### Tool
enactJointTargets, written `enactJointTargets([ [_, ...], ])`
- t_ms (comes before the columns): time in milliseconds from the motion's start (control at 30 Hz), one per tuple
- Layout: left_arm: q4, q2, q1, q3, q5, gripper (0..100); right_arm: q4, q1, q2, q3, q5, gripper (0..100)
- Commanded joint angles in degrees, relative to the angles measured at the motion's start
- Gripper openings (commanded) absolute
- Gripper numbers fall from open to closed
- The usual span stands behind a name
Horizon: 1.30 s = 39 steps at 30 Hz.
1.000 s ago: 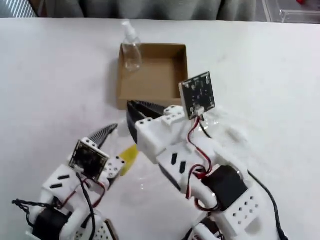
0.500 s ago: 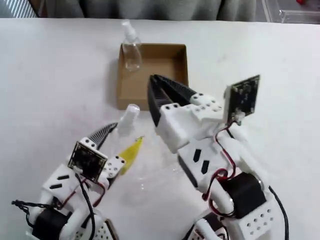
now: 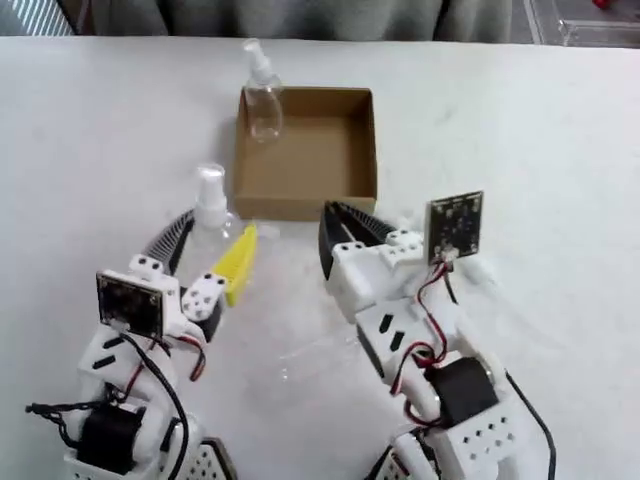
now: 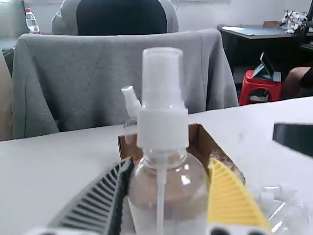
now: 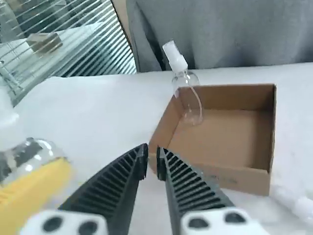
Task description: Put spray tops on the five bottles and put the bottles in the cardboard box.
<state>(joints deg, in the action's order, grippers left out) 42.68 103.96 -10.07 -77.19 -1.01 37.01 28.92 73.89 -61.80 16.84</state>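
Grey jacket (image 4: 98,83), red stool (image 4: 259,90) beyond white table (image 4: 49,161).

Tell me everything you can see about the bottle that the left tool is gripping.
The bottle is clear, round-bodied, plastic-looking. A white spray top sits on its neck, a thin dip tube running down inside. It stands upright in the left tool, pressed between the grey finger and the yellow finger, outside the cardboard box near its front left corner. Its base is hidden.

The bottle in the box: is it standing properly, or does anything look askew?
Slightly askew. The bottle in the box is tilted, leaning into a corner, with its spray top poking above the rim. Nothing looks spilled or damaged.
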Motion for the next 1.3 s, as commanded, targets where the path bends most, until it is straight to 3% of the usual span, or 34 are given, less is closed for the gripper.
enactJointTargets([
  [0, -3.78, 0.04, 0.66, 0.7, -0.88, 8, -6.73, 1.98, 0.66, -4.13, -0.44, 1.6],
  [333, -8.79, -27.03, 4.97, 16.09, -0.97, 8, -32.22, 7.96, 0.75, -22.15, -0.53, 1.6],
  [733, -18.99, -41.45, -1.27, 20.31, -1.05, 8, -47.52, 22.46, 1.1, -34.9, -0.62, 1.5],
  [1267, -7.12, -44.88, -7.16, 31.74, -4.04, 8, -48.84, 15.52, 1.1, -35.34, -0.62, 1.5],
])
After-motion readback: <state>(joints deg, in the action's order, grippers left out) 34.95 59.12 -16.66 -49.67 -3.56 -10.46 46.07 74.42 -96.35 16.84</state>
